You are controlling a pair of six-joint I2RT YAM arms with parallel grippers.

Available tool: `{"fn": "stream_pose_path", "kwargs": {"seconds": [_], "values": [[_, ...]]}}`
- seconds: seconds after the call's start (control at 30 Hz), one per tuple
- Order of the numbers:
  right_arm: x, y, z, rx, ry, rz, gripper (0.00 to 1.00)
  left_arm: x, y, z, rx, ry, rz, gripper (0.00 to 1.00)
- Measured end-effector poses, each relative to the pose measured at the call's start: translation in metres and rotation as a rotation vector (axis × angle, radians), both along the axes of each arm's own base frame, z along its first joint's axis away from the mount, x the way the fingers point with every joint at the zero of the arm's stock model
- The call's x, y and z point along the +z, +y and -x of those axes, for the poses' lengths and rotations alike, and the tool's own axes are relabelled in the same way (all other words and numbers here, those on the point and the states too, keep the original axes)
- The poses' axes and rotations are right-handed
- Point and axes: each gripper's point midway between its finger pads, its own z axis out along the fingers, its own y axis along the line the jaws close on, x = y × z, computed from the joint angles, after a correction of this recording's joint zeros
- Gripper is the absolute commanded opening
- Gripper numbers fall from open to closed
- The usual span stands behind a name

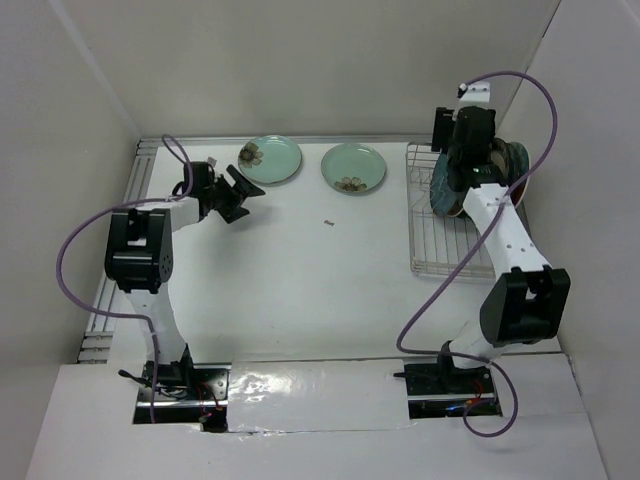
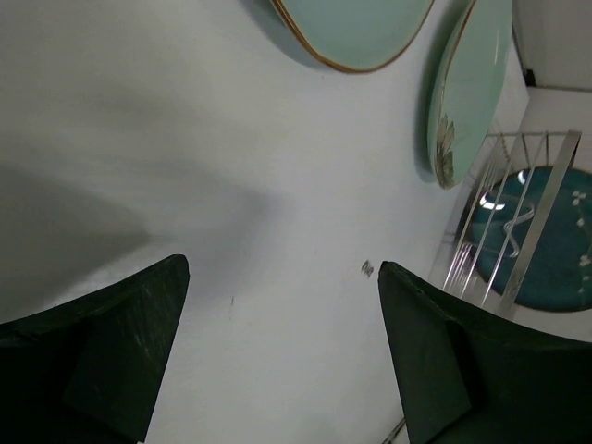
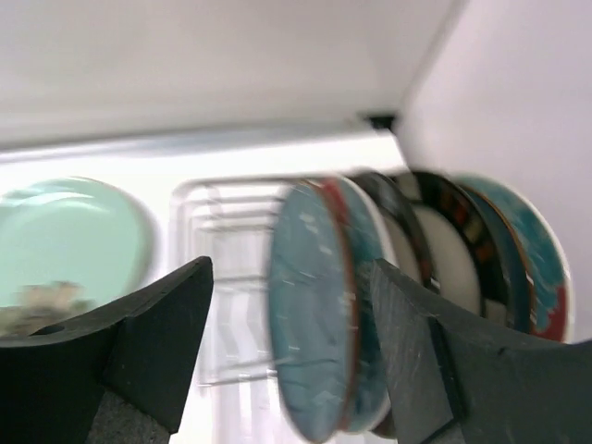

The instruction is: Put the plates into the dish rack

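Observation:
Two pale mint plates with a brown flower lie flat at the back of the table, one (image 1: 270, 160) on the left and one (image 1: 353, 167) on the right. The dish rack (image 1: 440, 245) stands at the right with several plates (image 1: 505, 165) upright in its far end. My right gripper (image 1: 455, 165) hangs over them, open; a blurred teal plate with a red rim (image 3: 314, 324) stands between its fingers, well clear of the left one and close to the right one. My left gripper (image 1: 238, 195) is open and empty near the left mint plate (image 2: 356, 32).
A small dark speck (image 1: 328, 223) lies on the white table between the arms. White walls close in the back and both sides; the right wall runs just past the rack. A metal rail (image 1: 140, 175) borders the table's left edge.

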Motion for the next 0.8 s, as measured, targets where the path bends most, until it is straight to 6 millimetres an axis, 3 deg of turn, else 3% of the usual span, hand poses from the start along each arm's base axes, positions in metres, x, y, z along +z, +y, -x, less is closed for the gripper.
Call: {"fn": "stream_pose_path", "kwargs": {"seconds": [0.1,0.23,0.37,0.6,0.73,0.77,0.8], "values": [[0.032,0.030,0.008,0.087,-0.074,-0.034,0.77,-0.014,0.001,-0.015,0.051,0.017,0.036,0.94],[0.050,0.064,0.017,0.184,-0.121,-0.087,0.78,-0.018,0.001,-0.043,0.126,0.000,0.102,0.91],[0.045,0.083,0.024,0.232,-0.117,-0.126,0.79,-0.019,0.004,-0.072,0.205,-0.025,0.147,0.88],[0.025,0.094,0.031,0.250,-0.079,-0.169,0.80,-0.019,0.001,-0.130,0.292,-0.053,0.173,0.80],[0.025,0.102,0.032,0.267,-0.079,-0.183,0.80,-0.025,-0.001,-0.141,0.330,-0.031,0.181,0.56],[0.025,0.104,0.032,0.270,-0.080,-0.186,0.80,-0.028,-0.001,-0.141,0.342,-0.020,0.183,0.46],[0.025,0.106,0.032,0.274,-0.080,-0.189,0.80,-0.031,-0.001,-0.141,0.351,-0.007,0.184,0.28]]}}
